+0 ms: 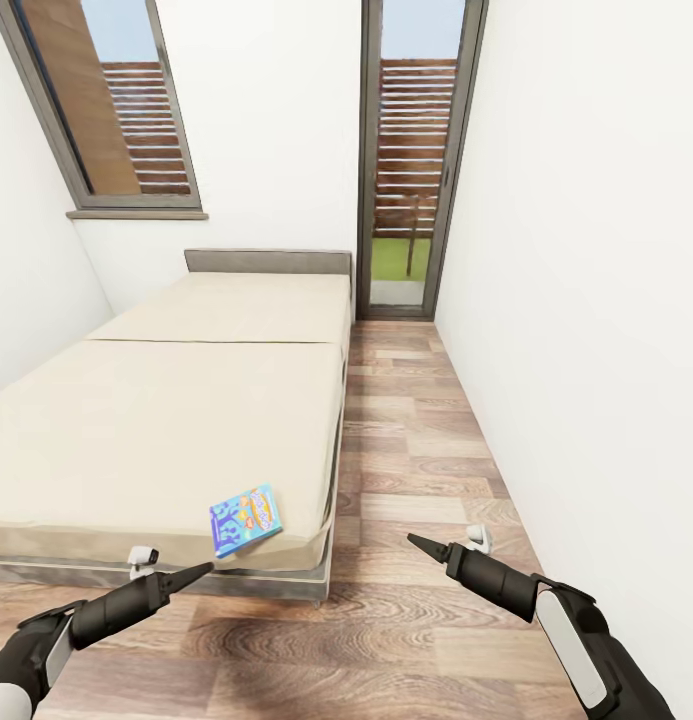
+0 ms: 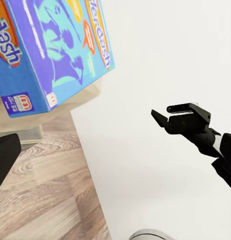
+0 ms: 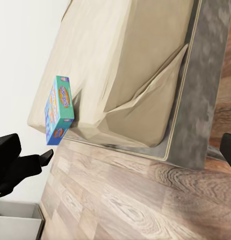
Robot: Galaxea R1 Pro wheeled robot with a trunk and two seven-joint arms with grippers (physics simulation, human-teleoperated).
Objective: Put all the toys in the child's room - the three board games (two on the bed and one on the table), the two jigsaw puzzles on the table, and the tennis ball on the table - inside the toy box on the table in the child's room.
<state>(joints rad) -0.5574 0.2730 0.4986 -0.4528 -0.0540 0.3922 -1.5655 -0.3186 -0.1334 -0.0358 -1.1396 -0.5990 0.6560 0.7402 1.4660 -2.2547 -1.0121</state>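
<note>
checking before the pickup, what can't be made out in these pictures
- Blue board game on the bed: head view, lid print too small to read; left wrist view, top edge cuts it off.
- Left end effector, right end effector: head view, open or shut unclear.

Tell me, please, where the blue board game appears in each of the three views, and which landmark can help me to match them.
Head view: the blue board game lies on the bed, at its near corner beside the floor.
Left wrist view: the game is very close, over the mattress edge.
Right wrist view: it sits at the mattress corner.
Shared landmark: the wood-plank floor.
</note>
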